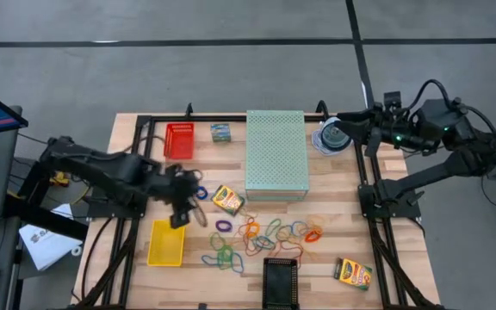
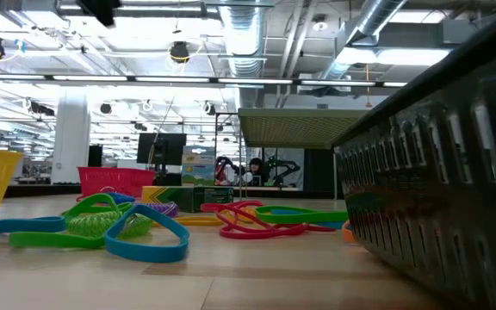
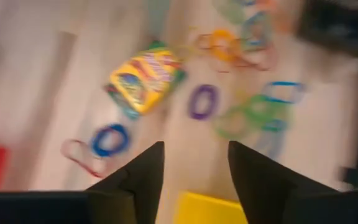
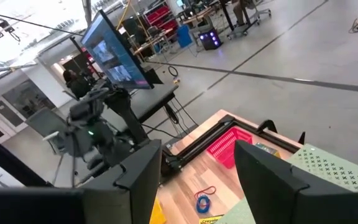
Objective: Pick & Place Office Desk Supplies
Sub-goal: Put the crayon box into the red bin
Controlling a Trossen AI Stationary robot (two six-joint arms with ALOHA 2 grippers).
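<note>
Several coloured rubber-band loops (image 1: 261, 232) lie flat on the wooden table (image 1: 334, 215), also seen up close in the low view (image 2: 127, 228). A yellow-and-green crayon box (image 1: 227, 199) lies left of them, another crayon box (image 1: 352, 273) at the near right, and a small box (image 1: 222, 132) at the far side. My left gripper (image 1: 182, 207) hovers open above the table beside the first crayon box (image 3: 145, 78), a purple band (image 3: 202, 101) and a blue band (image 3: 110, 140); nothing is between its fingers (image 3: 194, 149). My right gripper (image 1: 338, 131) waits open (image 4: 197, 146), raised at the far right.
A large pale green perforated box (image 1: 275, 155) stands at the far middle. A red basket (image 1: 179, 140) sits far left, a yellow basket (image 1: 166, 243) near left, a black basket (image 1: 281, 282) near the front edge. A clear disc case (image 1: 327, 139) lies below my right gripper.
</note>
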